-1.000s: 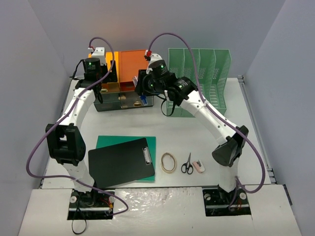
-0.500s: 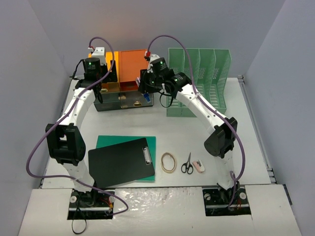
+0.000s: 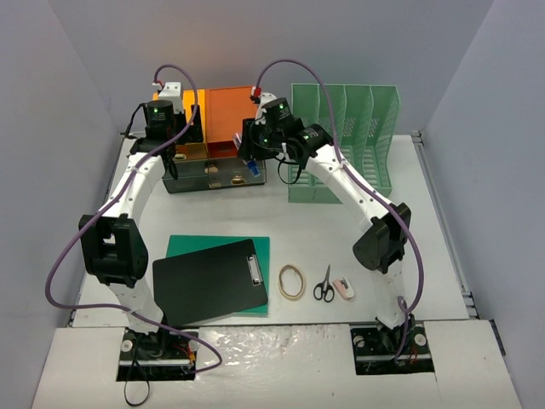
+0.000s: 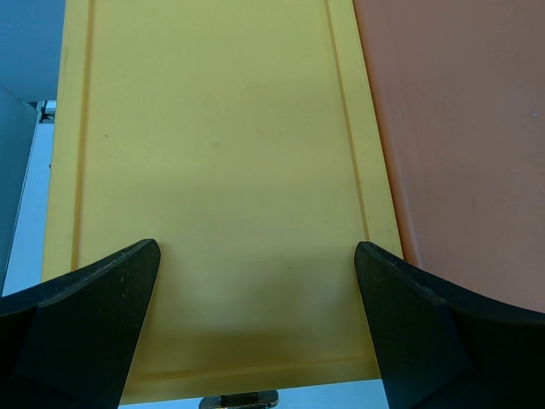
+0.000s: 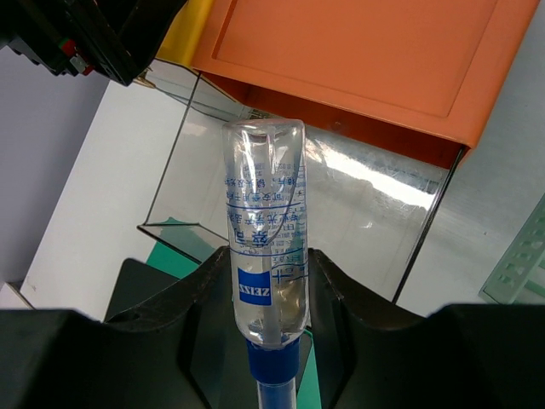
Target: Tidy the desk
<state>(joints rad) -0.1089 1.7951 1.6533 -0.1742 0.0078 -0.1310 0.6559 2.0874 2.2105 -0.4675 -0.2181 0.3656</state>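
Note:
The desk (image 3: 341,226) is a white tabletop between grey walls. At its back left stands a drawer unit with a yellow lid (image 4: 221,153) and an orange lid (image 3: 228,111). My left gripper (image 4: 255,251) hangs open over the yellow lid, nothing between its fingers. My right gripper (image 5: 268,268) is shut on a clear spray bottle (image 5: 264,204) with a blue cap, held over the unit's pulled-out clear drawer (image 5: 366,221). In the top view the bottle (image 3: 250,170) shows as a blue spot at the drawer's right end.
A green slotted file rack (image 3: 358,128) stands at the back right. Near the front lie a black clipboard (image 3: 209,281) on a green pad (image 3: 255,245), a rubber band (image 3: 291,281), scissors (image 3: 324,284) and a small white-pink item (image 3: 343,288).
The right arm's elbow has swung left and inward, and its gripper with the bottle has edged slightly right and back over the drawer. The left arm has not moved.

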